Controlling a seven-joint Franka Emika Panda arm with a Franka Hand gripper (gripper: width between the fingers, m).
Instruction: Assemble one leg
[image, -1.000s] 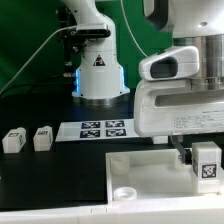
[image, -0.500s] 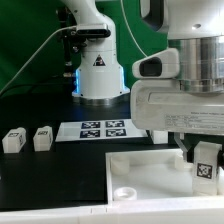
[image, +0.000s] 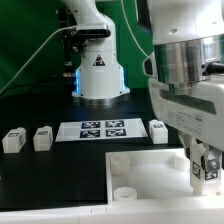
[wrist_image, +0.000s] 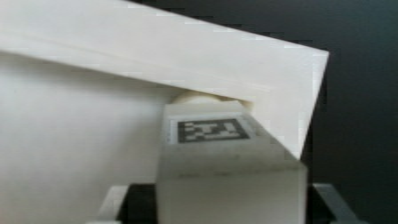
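Observation:
My gripper (image: 205, 163) is shut on a leg (image: 208, 171), a small white block with a marker tag. It holds the leg upright at the large white panel's (image: 145, 166) corner on the exterior view's right. In the wrist view the leg (wrist_image: 222, 150) runs out from between the fingers (wrist_image: 128, 202) of my gripper (wrist_image: 222, 205), and its far end meets a socket at the panel's (wrist_image: 89, 120) corner. Three other legs lie on the table: two on the exterior view's left (image: 13, 141) (image: 42, 138) and one (image: 158, 130) beside the marker board.
The marker board (image: 103, 129) lies behind the panel. The arm's white base (image: 98, 70) stands behind the board. A round socket (image: 125, 193) shows at the panel's near corner. The table is black, with a green backdrop behind.
The wrist has turned and the gripper with the leg has sunk slightly toward the panel's corner. The arm's body no longer hides the leg beside the marker board.

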